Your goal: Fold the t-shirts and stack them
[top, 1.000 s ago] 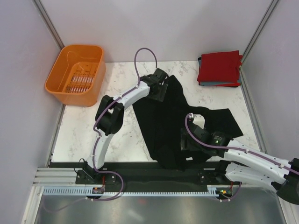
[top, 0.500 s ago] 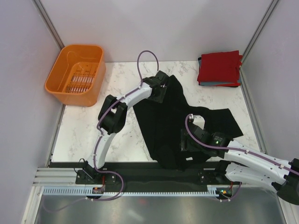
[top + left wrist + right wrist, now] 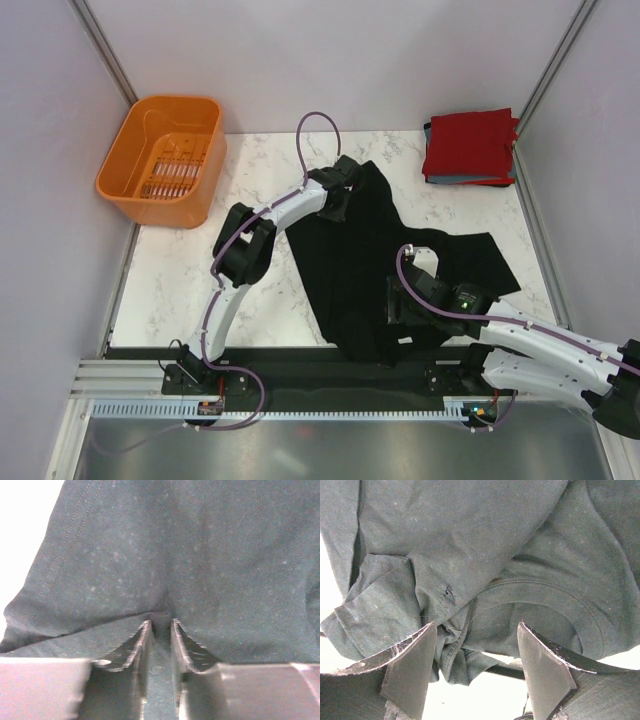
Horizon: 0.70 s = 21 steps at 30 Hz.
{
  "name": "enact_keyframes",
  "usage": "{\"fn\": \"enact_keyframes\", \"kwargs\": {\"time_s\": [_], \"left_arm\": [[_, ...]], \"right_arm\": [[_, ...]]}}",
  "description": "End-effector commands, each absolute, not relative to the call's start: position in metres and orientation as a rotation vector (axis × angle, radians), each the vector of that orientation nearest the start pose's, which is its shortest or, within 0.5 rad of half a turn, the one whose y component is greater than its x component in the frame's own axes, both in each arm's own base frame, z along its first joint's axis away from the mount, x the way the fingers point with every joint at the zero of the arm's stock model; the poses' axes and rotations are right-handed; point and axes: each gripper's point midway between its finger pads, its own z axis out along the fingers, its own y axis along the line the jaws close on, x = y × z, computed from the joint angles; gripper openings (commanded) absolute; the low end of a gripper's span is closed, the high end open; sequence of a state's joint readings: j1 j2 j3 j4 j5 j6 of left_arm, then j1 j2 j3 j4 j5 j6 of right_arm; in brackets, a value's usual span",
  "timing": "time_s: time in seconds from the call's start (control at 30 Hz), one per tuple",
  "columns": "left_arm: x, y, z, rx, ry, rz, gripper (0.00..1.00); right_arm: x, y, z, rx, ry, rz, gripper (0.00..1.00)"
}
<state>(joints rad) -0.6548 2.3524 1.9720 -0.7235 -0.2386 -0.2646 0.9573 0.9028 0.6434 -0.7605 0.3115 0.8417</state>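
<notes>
T-shirt (image 3: 347,280) of rumpled black cloth

From overhead the left gripper (image 3: 338,203) hides its own fingertips under its wrist, and the right gripper (image 3: 398,300) sits black on the black t-shirt (image 3: 340,260) — its jaws can't be made out there. The grey-blue t-shirt (image 3: 460,182) shows only a sliver under the red t-shirt (image 3: 468,143), and the right arm's elbow runs off the right edge.

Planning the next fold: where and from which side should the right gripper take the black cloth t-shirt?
Probably the bunched folds beside the ribbed collar, from above: the black cloth t-shirt lies spread, and that ridge sits under the right gripper.
</notes>
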Motion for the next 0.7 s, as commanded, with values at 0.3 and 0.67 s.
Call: {"fn": "enact_keyframes", "kwargs": {"time_s": [0.3, 0.67], "left_arm": [[0.448, -0.29, 0.068, 0.373, 2.492, 0.046, 0.13], [0.439, -0.277, 0.079, 0.338, 2.495, 0.052, 0.15]], "right_arm": [[0.146, 0.166, 0.091, -0.01, 2.537, 0.338, 0.73], [0.145, 0.167, 0.086, -0.011, 2.549, 0.34, 0.73]]}}
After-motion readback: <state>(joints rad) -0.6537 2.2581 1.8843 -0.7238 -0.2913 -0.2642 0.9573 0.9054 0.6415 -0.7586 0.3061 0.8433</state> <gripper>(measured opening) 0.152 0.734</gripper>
